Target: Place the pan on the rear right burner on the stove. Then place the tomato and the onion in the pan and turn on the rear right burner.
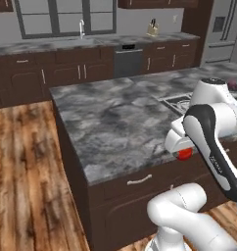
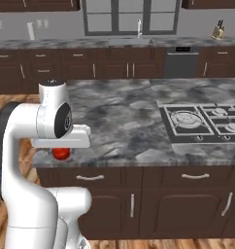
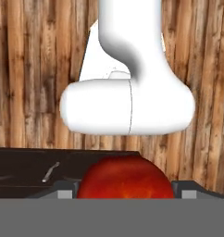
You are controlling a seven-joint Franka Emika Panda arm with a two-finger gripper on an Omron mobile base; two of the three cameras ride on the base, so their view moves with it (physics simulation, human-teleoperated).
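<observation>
The tomato [image 3: 125, 180], a bright red ball, sits between my two dark fingertips [image 3: 64, 194], which press close on either side. My gripper [image 3: 125, 195] is shut on it. In the left base view the tomato [image 1: 184, 154] peeks out under the white hand at the island counter's front edge. In the right base view the tomato [image 2: 61, 153] hangs below the hand near the counter's front left corner. The stove [image 2: 203, 121] lies well to the right on the same counter, with bare grates. The pan, the onion and the rear right burner are hidden or out of view.
The grey marble island counter [image 1: 115, 122] stretches between the gripper and the stove [image 1: 175, 102]. Dark cabinet drawers [image 2: 90, 177] sit below it. The wood floor [image 1: 27, 171] lies to the left. A dark maroon shape [image 1: 235, 85] shows behind the arm's elbow; I cannot tell what it is.
</observation>
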